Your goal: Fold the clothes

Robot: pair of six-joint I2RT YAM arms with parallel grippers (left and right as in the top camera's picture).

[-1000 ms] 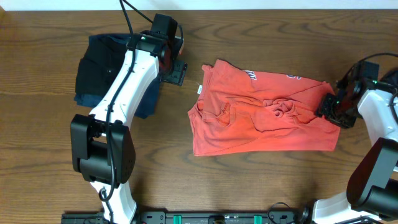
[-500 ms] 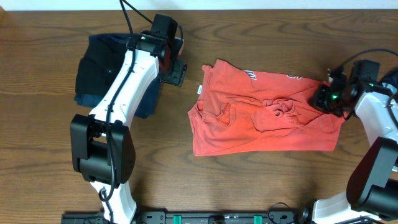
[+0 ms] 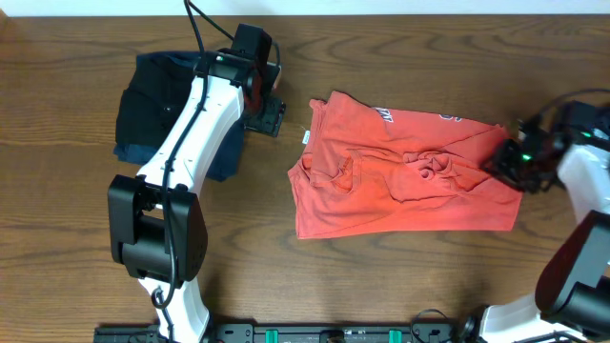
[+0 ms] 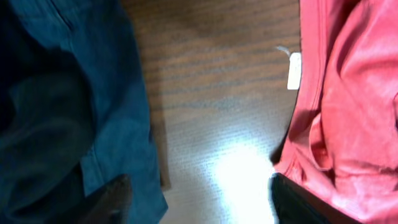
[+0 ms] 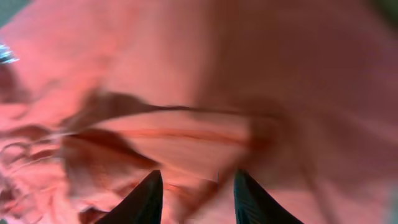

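the shirt (image 3: 400, 171) lay crumpled mid-surface (image 3: 381, 276), long axis running left to right. the right hand (image 3: 508, 162), fingers parted, stood over its right edge, the nearer; the left hand (image 3: 271, 112), open and empty, hovered just off its left edge.

Overhead looks straight down on table (image 3: 57, 238); wrist views close, downward; all share T-shirt (image 3: 381, 200).
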